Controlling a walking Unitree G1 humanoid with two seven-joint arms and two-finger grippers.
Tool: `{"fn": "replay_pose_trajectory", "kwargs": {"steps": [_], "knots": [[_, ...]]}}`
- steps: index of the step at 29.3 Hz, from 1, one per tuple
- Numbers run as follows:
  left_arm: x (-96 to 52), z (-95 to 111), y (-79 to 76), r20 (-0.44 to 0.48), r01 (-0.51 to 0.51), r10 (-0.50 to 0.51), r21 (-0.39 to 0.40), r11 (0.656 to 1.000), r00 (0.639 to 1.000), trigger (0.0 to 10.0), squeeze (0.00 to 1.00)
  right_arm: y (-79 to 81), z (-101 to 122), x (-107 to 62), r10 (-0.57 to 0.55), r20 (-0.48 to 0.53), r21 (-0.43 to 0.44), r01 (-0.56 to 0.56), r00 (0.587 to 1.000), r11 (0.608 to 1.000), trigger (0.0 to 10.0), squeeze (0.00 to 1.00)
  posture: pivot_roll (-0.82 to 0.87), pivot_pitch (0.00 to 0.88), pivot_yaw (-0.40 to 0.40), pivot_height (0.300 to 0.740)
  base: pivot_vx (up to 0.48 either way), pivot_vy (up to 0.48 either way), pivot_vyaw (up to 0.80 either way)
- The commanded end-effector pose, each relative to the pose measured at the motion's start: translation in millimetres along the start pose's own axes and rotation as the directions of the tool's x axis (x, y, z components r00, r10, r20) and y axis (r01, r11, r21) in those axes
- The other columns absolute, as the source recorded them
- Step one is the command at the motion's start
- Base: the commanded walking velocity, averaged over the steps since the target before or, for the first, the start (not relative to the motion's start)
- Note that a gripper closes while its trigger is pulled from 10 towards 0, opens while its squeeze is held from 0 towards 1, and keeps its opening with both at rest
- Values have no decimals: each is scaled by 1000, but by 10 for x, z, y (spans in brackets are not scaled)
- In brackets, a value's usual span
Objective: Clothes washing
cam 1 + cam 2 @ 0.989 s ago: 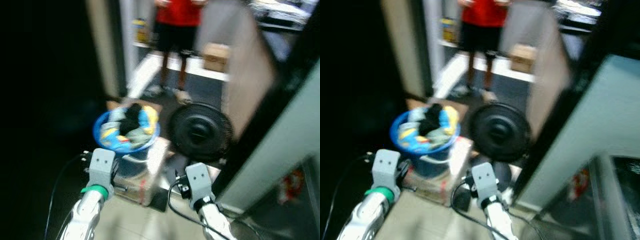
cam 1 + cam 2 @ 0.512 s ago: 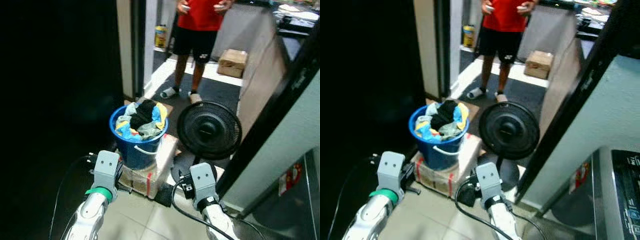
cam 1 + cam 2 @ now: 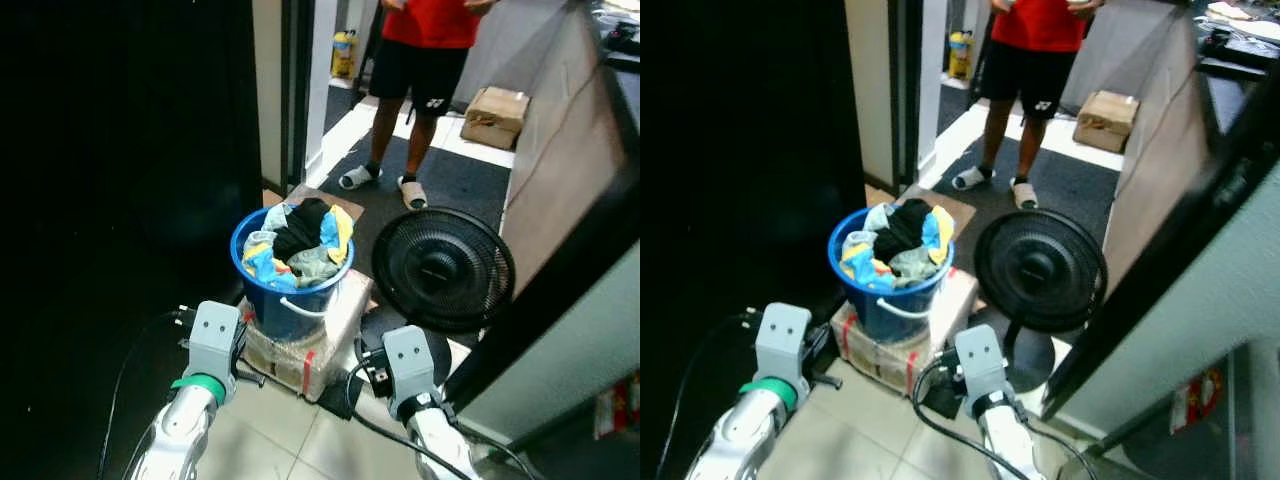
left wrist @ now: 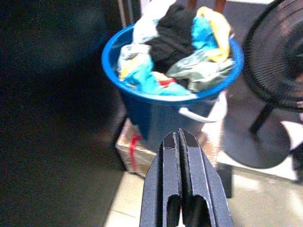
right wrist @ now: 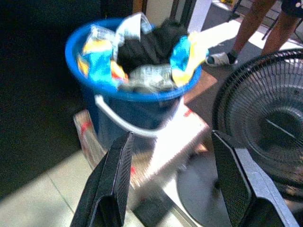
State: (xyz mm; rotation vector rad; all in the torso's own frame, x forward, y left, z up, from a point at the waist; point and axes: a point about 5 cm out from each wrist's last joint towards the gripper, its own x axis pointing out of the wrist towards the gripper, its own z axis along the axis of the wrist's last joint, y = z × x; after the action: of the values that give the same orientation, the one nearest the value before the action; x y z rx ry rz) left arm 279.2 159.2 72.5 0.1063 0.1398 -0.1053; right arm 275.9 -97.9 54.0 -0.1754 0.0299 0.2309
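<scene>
Tiled floor (image 3: pixel 290 440) of a narrow utility corner, opening onto a doorway with a dark mat beyond, where a person (image 3: pixel 428 60) in a red top and black shorts is standing in sandals. Sitting just ahead, raised on a taped cardboard box (image 3: pixel 305 345): a blue bucket (image 3: pixel 290 300) heaped above its rim with clothes (image 3: pixel 300 240) in black, yellow, turquoise and grey, its white handle hanging down the near side. Standing just beside the box, on the robot's right: a black floor fan (image 3: pixel 442 268), with a second small carton (image 3: pixel 494 115) lying well beyond on the far floor. Hovering short of the bucket and level with the box's near edge, both arms raised. Left gripper (image 4: pixel 181 142) aiming at the bucket wall, jaws pressed flat together and carrying nothing. Right gripper (image 5: pixel 173 182) facing the bucket and the fan, jaws spread wide and likewise bare. Judging by the full, untouched load and both grippers being without a garment, washing barely getting under way: nothing yet lifted out, and the reaching, grasping and carrying of the clothes to a machine apparently all remaining. Grey cabinet side (image 3: pixel 1200 330) rising at the right edge, possibly the washer, though too little showing to tell.
</scene>
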Motion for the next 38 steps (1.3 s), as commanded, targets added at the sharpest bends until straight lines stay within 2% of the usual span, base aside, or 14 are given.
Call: {"fn": "replay_pose_trajectory", "kwargs": {"steps": [1, 25, 38], "knots": [[3, -23, -78, -4, 21, -21, -5, 1000, 1000, 10000, 0, -65, -103, -68, -12, -35, -13, 11, 999, 1000, 10000, 0, 83, 0, 15, 740, 458, 0, 0], [8, -41, -84, -13, 19, -19, -5, 1000, 1000, 10000, 0, -68, -109, -60, -10, -37, -19, 9, 999, 1000, 10000, 0, 82, 0, 13, 740, 450, 0, 0], [22, -55, -81, -17, 18, -19, -8, 1000, 1000, 10000, 0, -71, -104, -40, -5, -34, -23, 4, 999, 1000, 10000, 0, 83, 0, 11, 740, 0, 0, 0]]}}
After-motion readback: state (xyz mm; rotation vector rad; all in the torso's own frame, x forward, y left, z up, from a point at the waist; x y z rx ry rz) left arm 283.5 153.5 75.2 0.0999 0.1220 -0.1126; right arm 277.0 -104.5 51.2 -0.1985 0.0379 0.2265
